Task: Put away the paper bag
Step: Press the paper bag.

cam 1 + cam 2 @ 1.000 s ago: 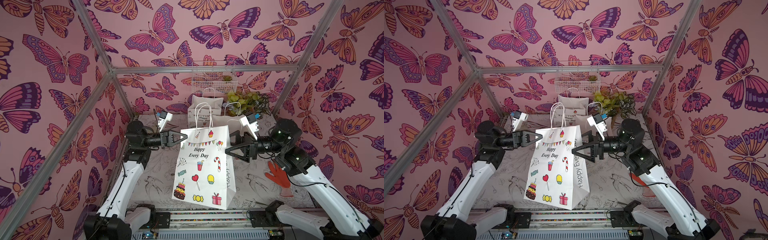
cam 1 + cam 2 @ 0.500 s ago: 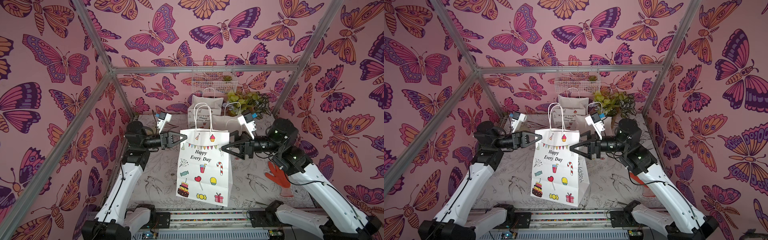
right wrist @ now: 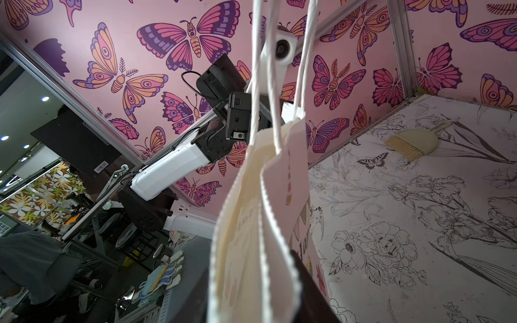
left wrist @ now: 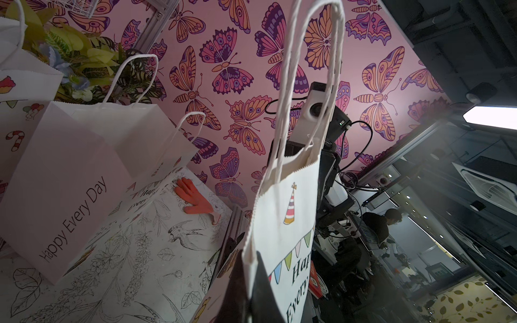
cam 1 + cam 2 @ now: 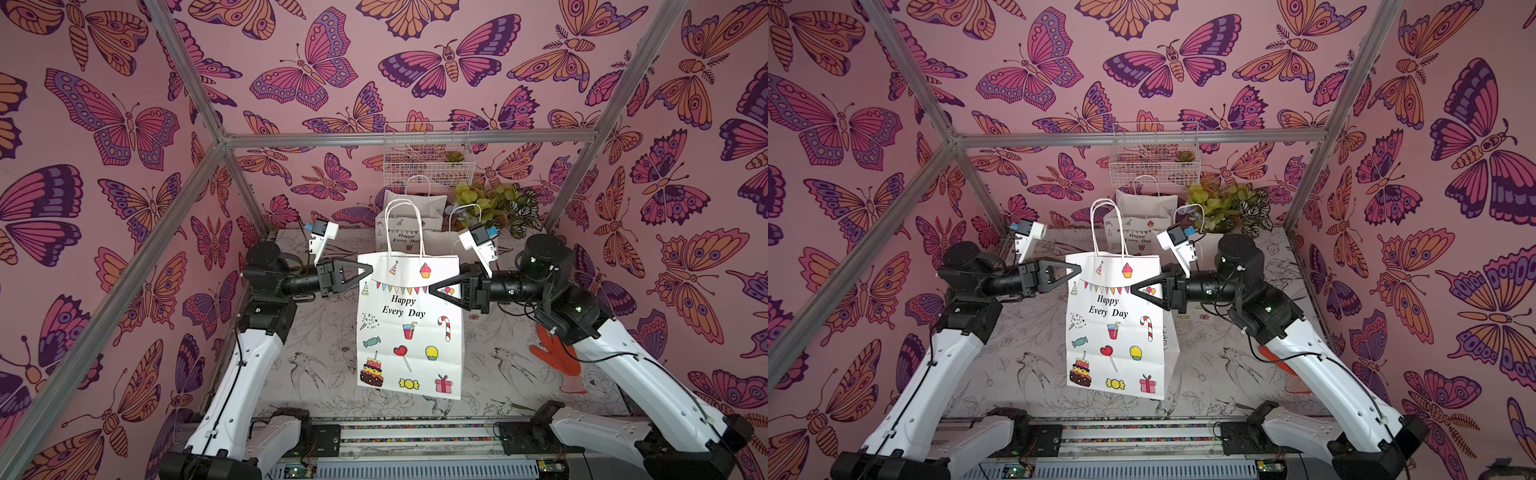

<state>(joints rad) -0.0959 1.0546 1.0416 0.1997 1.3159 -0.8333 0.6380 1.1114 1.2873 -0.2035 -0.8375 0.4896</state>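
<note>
pink butterfly walls (image 5: 124, 124) behind a metal frame (image 5: 407, 139); tabletop (image 5: 324, 332) printed with sketched flowers and birds.

Floral-print table (image 5: 320, 332) carries spare bags (image 4: 70, 181), orange glove (image 4: 195, 200), brush (image 3: 414, 142).

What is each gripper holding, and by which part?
The left gripper is shut on the paper bag at its upper left corner. The right gripper straddles its upper right edge; a grip cannot be confirmed.

paper bag (image 5: 409, 328) ("Happy Every Day")
</note>
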